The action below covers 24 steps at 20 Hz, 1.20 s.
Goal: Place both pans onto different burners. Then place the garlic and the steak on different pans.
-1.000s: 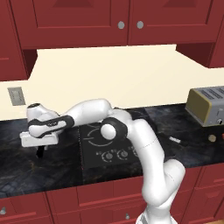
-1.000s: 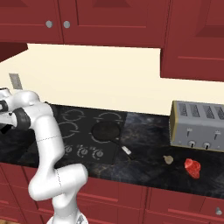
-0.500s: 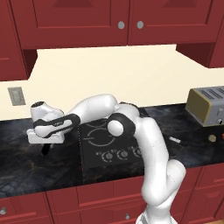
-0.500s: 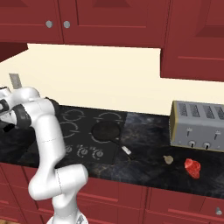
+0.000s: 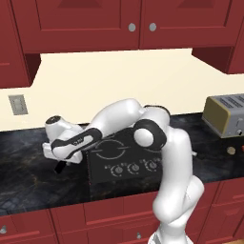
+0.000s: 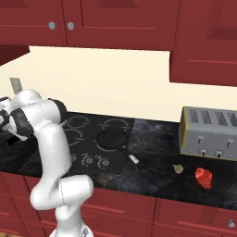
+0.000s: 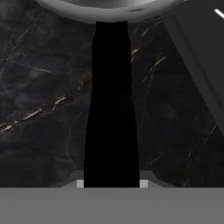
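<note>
Hand view first: the two-finger gripper (image 7: pixel 111 183) is clamped tight on one long matte black handle (image 7: pixel 111 105), its two pale tips just peeking out on either side at the near end. That handle runs up to the curved rim of the shiny silver steel pan (image 7: pixel 109 8), smooth and rounded at the top of the view. Underneath lies the dark marbled stone counter (image 7: pixel 39 109), veined with thin gold streaks, and the flat black glass cooktop (image 7: pixel 201 61) cuts in at the right with a straight grey edge.

Over to the left base view: the gripper (image 5: pixel 61 164) sits low on the counter, left of the cooktop, with the black handle poking out beneath the white hand.

Right base view now, and the count: one all-black round frying pan (image 6: pixel 112 138) sits on the cooktop's near right burner ring (image 6: pixel 114 137), its thin light-tipped handle (image 6: pixel 130 156) angling toward the near right. One small tan roundish garlic lump (image 6: pixel 177 169) and one flat bright red steak piece (image 6: pixel 203 177) lie close together on the counter to the right, in front of a boxy grey metal toaster (image 6: pixel 209 133). Four dashed white rings mark the glass.
</note>
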### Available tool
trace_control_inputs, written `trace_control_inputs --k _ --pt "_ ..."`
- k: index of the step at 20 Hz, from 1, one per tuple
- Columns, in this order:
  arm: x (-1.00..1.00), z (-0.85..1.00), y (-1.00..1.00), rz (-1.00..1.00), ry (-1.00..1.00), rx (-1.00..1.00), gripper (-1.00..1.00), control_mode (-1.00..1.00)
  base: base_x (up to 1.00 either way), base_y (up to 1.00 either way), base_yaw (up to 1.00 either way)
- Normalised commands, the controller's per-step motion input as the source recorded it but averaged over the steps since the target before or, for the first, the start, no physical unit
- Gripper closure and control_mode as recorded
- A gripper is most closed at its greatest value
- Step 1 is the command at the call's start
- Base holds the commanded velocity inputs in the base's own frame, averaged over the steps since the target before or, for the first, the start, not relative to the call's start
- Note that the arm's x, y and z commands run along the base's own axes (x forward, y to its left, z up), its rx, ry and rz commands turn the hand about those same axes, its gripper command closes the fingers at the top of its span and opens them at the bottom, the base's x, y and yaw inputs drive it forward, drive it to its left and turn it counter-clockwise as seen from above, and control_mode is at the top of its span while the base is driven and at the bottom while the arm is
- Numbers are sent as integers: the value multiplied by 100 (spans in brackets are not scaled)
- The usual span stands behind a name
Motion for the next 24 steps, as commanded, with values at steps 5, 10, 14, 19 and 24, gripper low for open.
trace_control_inputs --k 5,10,14,19,24 --pt "-23 10 -55 -13 0 4 100 -100 0 0 0" --pt "-4 8 -36 -3 0 0 100 -100 0 0 0" --pt "0 2 -33 -1 0 0 100 -100 0 0 0" --pt "0 0 -33 -1 0 2 100 -100 0 0 0" --pt "0 0 -10 -8 0 1 100 -100 0 0 0"
